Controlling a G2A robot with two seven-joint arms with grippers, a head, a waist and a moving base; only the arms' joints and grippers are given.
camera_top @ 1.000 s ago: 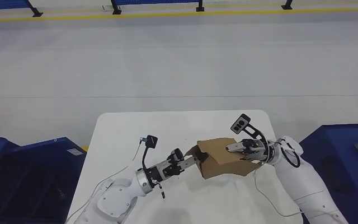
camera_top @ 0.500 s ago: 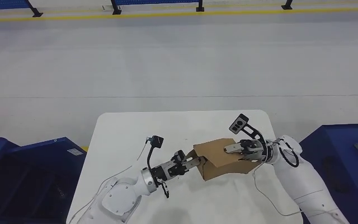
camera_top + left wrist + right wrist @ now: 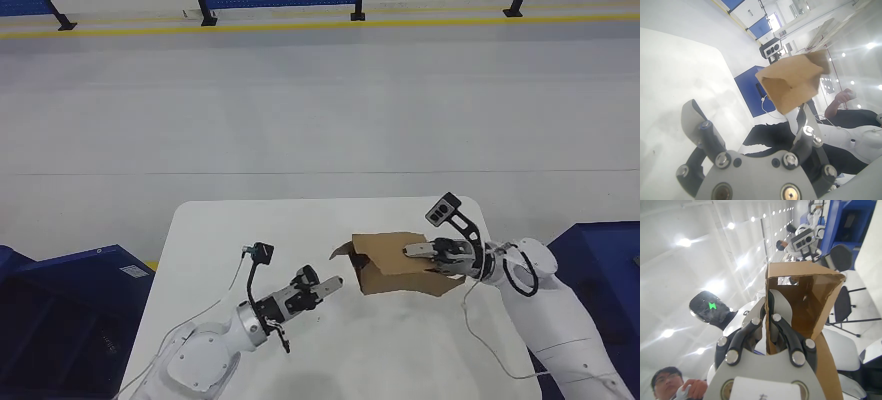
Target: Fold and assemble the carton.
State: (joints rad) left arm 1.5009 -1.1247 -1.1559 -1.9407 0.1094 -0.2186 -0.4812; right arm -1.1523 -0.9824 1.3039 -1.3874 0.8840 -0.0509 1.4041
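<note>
Close-up, my right claw (image 3: pixel 767 300) pinches a carton (image 3: pixel 806 298) wall; from above, my left claw (image 3: pixel 320 285) hangs spread, apart.

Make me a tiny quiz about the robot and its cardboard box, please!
1. True or false: the left gripper is touching the carton.
2. Which fingers pinch a wall of the carton? A) left gripper's B) right gripper's C) both
3. Fill in: the left gripper's fingers are spread ____.

Key: 1 false, it sits apart from the carton. 2 B, the right gripper clamps one wall. 3 open.
</note>
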